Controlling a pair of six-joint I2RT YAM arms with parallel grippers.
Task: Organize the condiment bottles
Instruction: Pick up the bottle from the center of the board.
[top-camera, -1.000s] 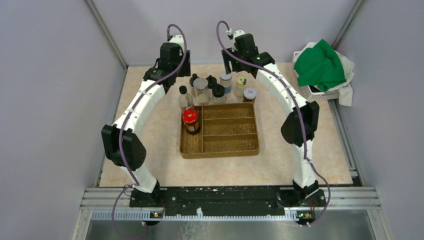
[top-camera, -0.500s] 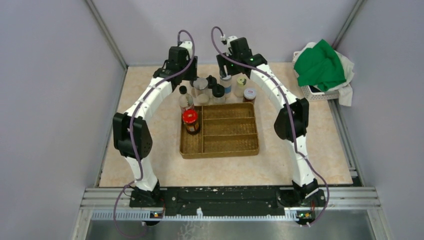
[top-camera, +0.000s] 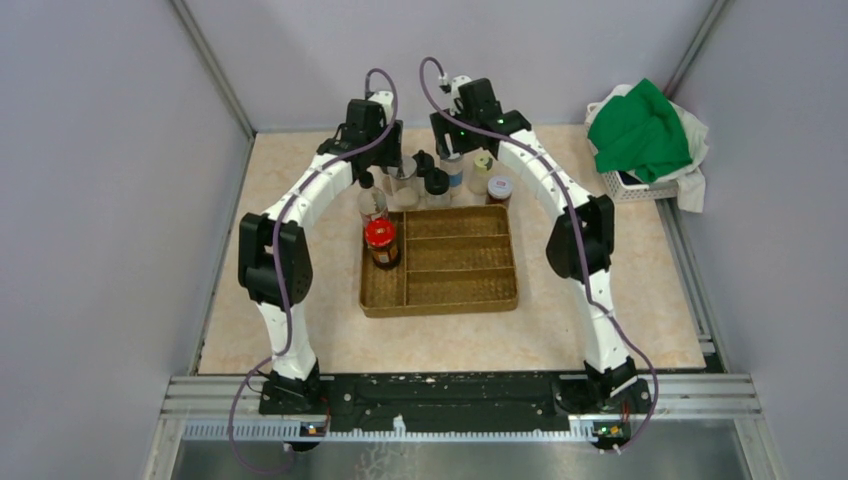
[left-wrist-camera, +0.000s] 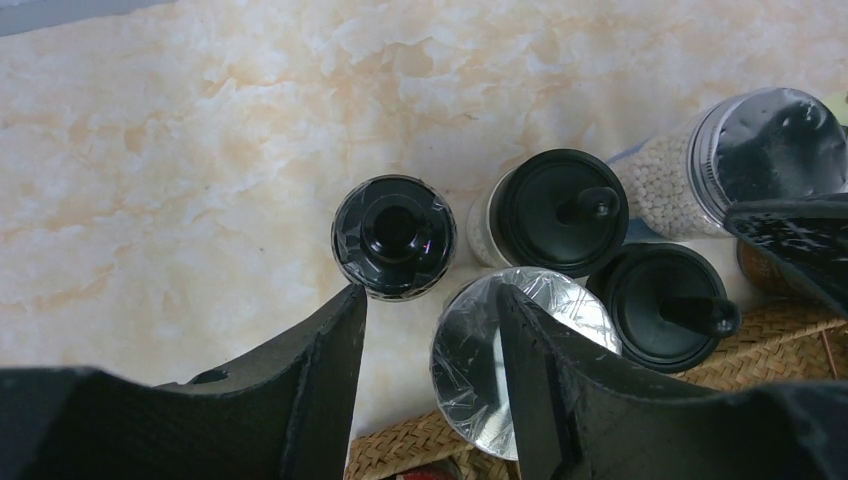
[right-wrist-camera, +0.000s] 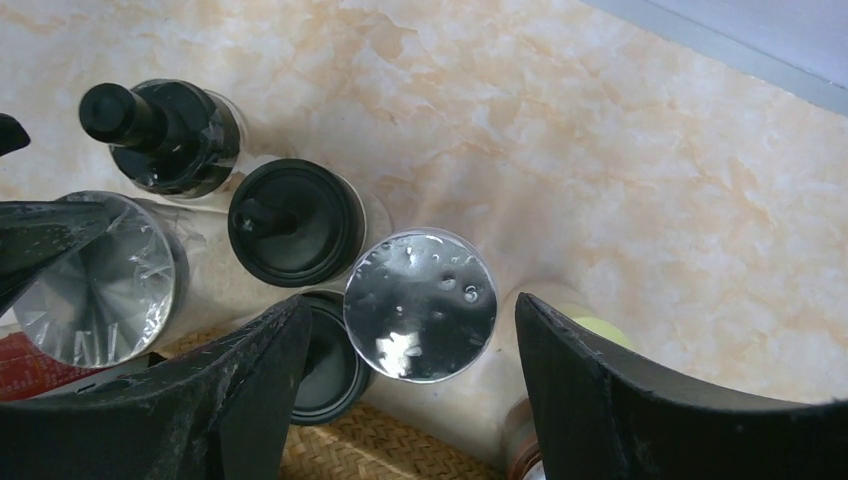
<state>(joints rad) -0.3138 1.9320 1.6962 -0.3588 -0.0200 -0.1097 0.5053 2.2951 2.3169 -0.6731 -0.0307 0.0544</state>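
Barely started: one red-lidded jar (top-camera: 380, 238) and a clear black-capped bottle stand in the left compartment of the wicker tray (top-camera: 440, 306). The other condiment bottles (top-camera: 437, 182) huddle on the table (top-camera: 628, 302) just behind its far edge. Left gripper (left-wrist-camera: 430, 300) is parted and empty, just short of a black-capped jar (left-wrist-camera: 395, 237). Right gripper (right-wrist-camera: 412, 305) is spread wide, straddling a silver-lidded jar (right-wrist-camera: 420, 300) — not gripping it. Nearly all still to place.

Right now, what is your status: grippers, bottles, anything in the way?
Left gripper open, empty, over the bottle cluster. Right gripper open, centred over silver-lidded jar. Red-lidded jar and clear bottle in wooden tray. Black-lidded jars crowd it.
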